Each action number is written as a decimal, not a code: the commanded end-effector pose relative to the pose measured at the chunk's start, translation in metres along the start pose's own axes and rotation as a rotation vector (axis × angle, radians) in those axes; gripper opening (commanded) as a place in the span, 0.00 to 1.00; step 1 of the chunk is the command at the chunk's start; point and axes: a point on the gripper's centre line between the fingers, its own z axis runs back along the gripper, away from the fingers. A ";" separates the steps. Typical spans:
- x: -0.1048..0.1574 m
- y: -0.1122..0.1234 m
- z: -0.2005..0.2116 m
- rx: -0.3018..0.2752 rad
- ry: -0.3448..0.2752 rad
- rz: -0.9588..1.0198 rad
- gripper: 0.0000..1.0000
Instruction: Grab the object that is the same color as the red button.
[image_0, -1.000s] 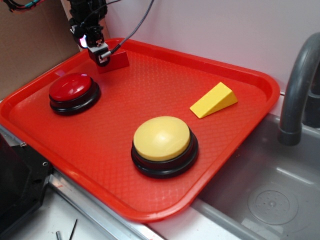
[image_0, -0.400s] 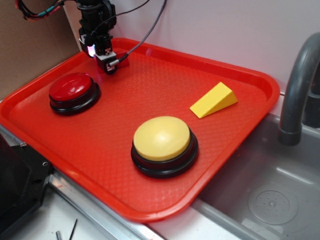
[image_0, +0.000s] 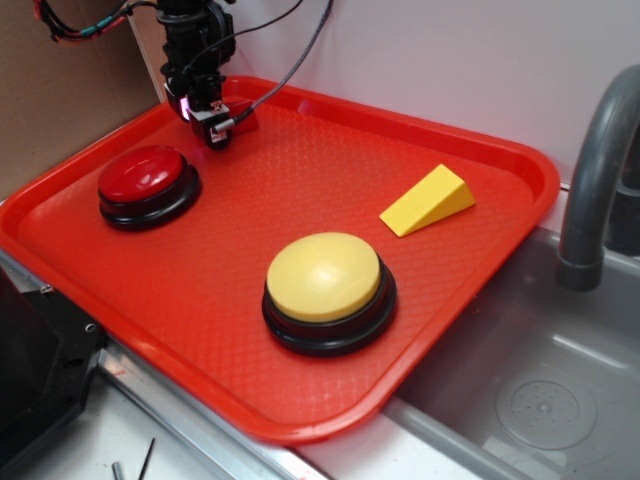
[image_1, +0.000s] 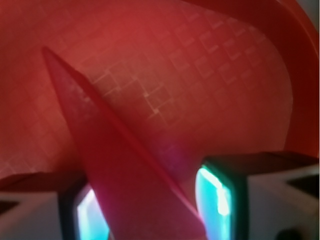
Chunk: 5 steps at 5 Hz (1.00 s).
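Two buttons sit on the red tray (image_0: 480, 140): the red button (image_0: 142, 176) at left, the yellow button (image_0: 324, 277) lower centre. At the upper left of the frame the gripper (image_0: 213, 124) stands over the dark-red block (image_0: 243, 116) (mostly hidden there). Up close, its fingers (image_1: 220, 192) flank the block (image_1: 125, 175); whether they grip it, I cannot tell. A yellow wedge (image_0: 428, 200) lies right.

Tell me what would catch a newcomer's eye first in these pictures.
Probably the big red tray filling the scene, with the yellow button near its front and the red button at its left. At the far corner, the gripper straddles the small dark-red block, a finger on each side.
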 end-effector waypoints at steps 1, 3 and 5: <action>0.003 0.002 0.019 0.046 -0.030 0.012 0.00; 0.011 -0.010 0.035 0.074 -0.015 0.031 0.00; 0.016 -0.023 0.080 0.100 -0.032 0.031 0.00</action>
